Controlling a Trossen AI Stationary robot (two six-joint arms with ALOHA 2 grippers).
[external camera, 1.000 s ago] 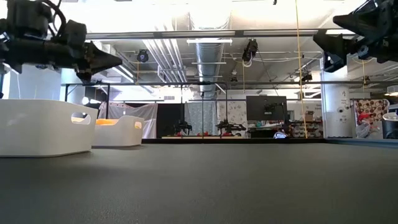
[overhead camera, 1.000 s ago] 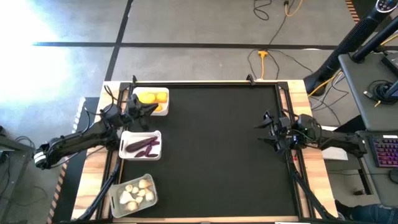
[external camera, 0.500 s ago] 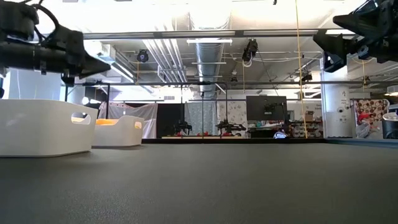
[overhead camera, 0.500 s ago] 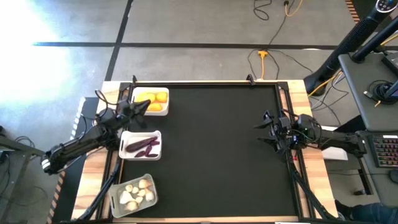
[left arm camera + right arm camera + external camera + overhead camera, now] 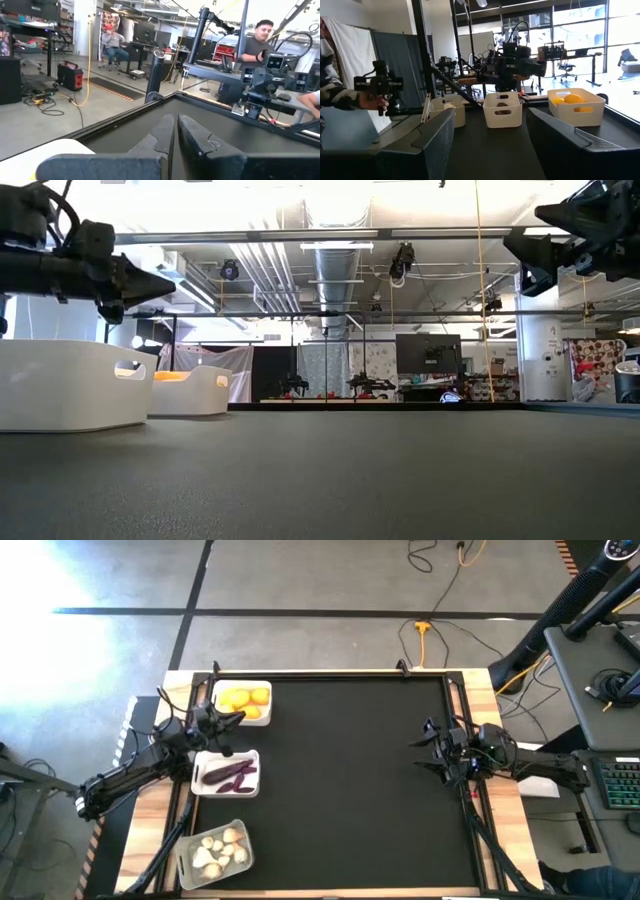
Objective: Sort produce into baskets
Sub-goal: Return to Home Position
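Three baskets stand in a row along the table's left side. The far white basket holds yellow-orange fruits, the middle white basket holds dark purple pieces, and the near clear basket holds white garlic-like bulbs. My left gripper hovers shut and empty between the far and middle baskets, above their rims; it also shows in the low view. My right gripper waits open and empty in the air at the table's right side. The right wrist view shows the fruit basket across the table.
The black mat lies bare between the baskets and my right arm. Wooden borders and black rails frame the table. People sit and stand in the room beyond the table's edges.
My left gripper has drawn back a little toward the table's left edge, off the near rim of the fruit basket, staying shut and empty. My right arm has kept still.
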